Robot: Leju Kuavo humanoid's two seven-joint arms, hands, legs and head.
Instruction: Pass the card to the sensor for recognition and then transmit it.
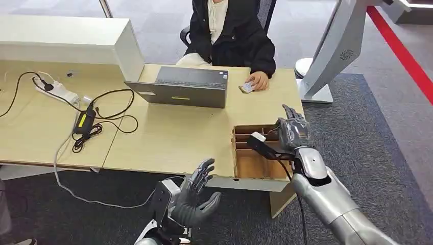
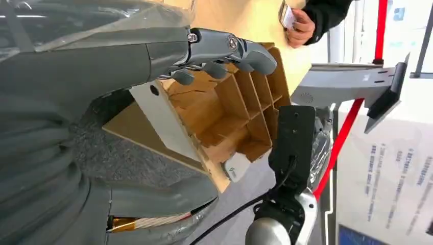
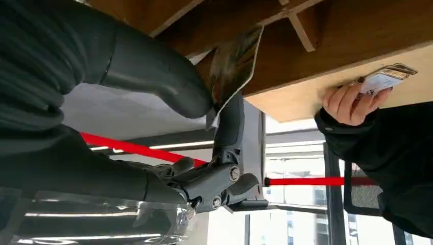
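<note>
The card is thin and glossy, its face brownish with reflections, one corner rounded, seen edge-on and tilted. It sits pinched between the thick thumb and a dark finger of the right hand, just above the cardboard box.

That box, open-topped and split by brown dividers into compartments, stands at the near right corner of the wooden desk. Beyond the box, across the desk, a person in a dark jacket rests a hand on the desktop, holding a small card-like object. Left of that hand sits an open grey laptop; further left from the box lie a power strip and black cables. A white stand rises from the floor just beyond the desk's right end.

The right arm reaches forward over the box, wrist raised, the other fingers pointing up. The left hand hovers before the desk's front edge, left of the box, palm toward the box, fingers spread and lightly curled, holding nothing.
</note>
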